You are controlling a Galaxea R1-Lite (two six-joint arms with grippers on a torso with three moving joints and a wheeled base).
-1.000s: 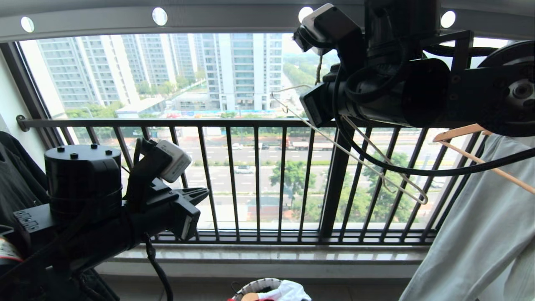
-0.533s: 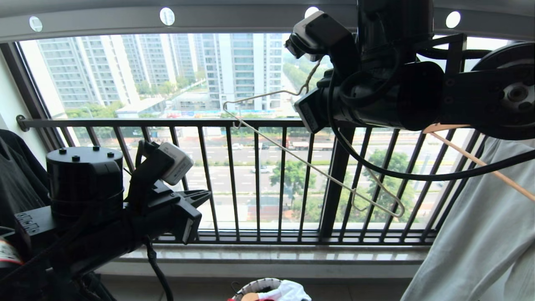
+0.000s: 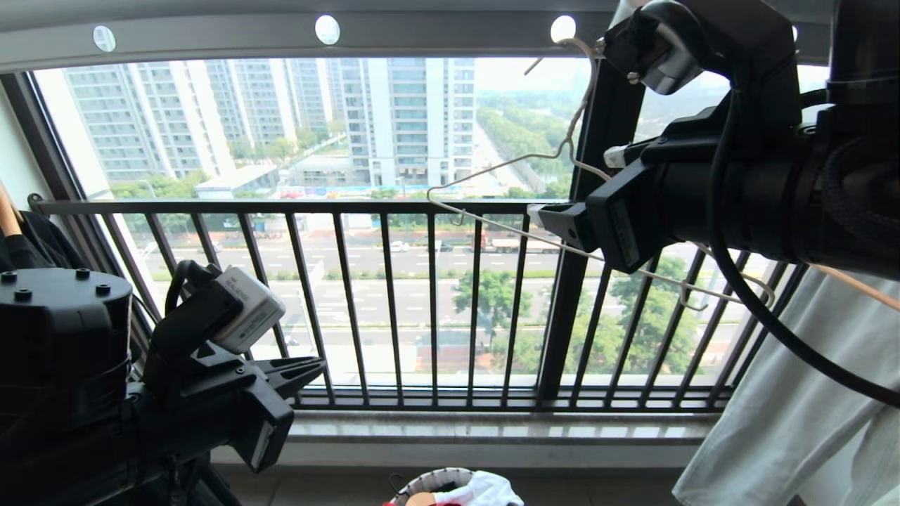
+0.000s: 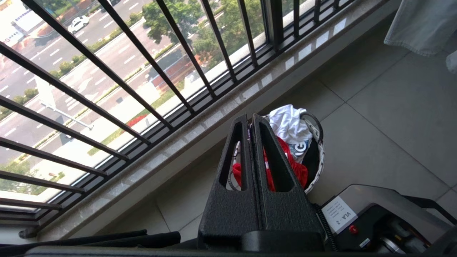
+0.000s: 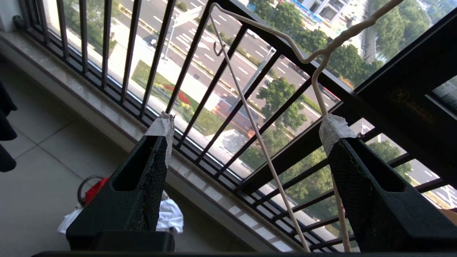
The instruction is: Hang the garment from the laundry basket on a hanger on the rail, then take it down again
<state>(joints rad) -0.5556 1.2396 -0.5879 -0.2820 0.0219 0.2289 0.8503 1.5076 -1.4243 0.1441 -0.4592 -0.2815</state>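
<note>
The cream wire hanger (image 3: 492,176) hangs tilted under the grey rail (image 3: 422,31). The top of its hook is visible just left of my right wrist. My right gripper (image 3: 583,186) is open around it. The hanger's (image 5: 230,67) lower wire passes between the spread fingers of the right gripper (image 5: 249,123), and another wire runs close by one taped fingertip (image 5: 334,126). My left gripper (image 3: 309,369) is low on the left, shut and empty. The left gripper (image 4: 250,116) points toward the laundry basket (image 4: 321,157) on the floor. The red garment (image 4: 296,167) lies crumpled in it.
A black barred railing (image 3: 432,302) and stone sill (image 3: 492,429) run across the front. A pale grey garment (image 3: 808,393) on a wooden hanger hangs at the right, dark clothing (image 3: 35,242) at the left. A white garment (image 4: 289,125) tops the basket.
My right gripper has opened and let go of the hanger, which now hangs higher at the rail. The right arm has shifted right. The left arm has shifted left.
</note>
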